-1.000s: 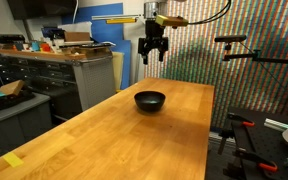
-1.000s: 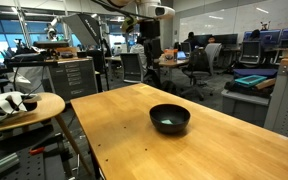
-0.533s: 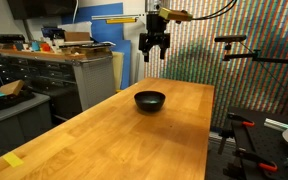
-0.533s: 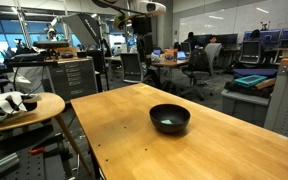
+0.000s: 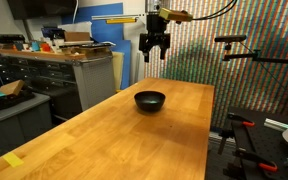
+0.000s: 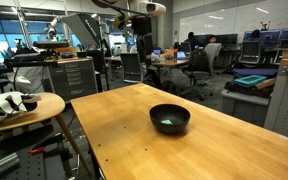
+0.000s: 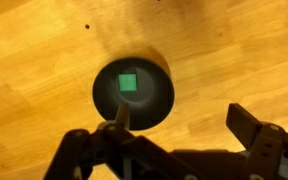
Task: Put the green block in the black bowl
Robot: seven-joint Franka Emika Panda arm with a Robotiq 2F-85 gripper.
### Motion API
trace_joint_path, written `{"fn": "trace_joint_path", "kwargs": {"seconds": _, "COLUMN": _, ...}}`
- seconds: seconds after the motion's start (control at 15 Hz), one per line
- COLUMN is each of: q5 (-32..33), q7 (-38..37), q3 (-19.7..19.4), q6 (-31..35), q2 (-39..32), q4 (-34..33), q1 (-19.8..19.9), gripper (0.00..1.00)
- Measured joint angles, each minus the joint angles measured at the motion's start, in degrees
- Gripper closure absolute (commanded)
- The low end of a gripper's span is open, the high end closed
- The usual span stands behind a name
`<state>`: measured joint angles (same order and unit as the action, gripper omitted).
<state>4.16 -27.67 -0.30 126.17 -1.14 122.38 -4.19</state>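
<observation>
The black bowl (image 5: 150, 100) stands on the wooden table in both exterior views (image 6: 169, 119). In the wrist view the green block (image 7: 128, 83) lies inside the bowl (image 7: 154, 100), near its middle. A faint green patch shows inside the bowl in an exterior view (image 6: 167, 124). My gripper (image 5: 153, 55) hangs high above the bowl, open and empty; it also shows in the wrist view (image 7: 181, 125), with its fingers spread apart. In an exterior view (image 6: 144, 40) it is near the top edge.
The wooden table (image 5: 124, 135) has a yellow flat piece (image 5: 13, 160) at its near corner. A cabinet with clutter (image 5: 54, 65) stands to one side. A round side table (image 6: 24, 108) with objects stands beside the wooden table.
The gripper rose a little higher above the bowl between one second ago and half a second ago, then held still. The block stays in the bowl.
</observation>
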Motion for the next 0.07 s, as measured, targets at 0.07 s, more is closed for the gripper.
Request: {"fn": "trace_joint_path", "kwargs": {"seconds": 0.07, "q5": 0.0, "q7": 0.0, "q3": 0.0, "q6": 0.0, "q2": 0.0, "q4": 0.0, "q1": 0.0, "gripper": 0.0}}
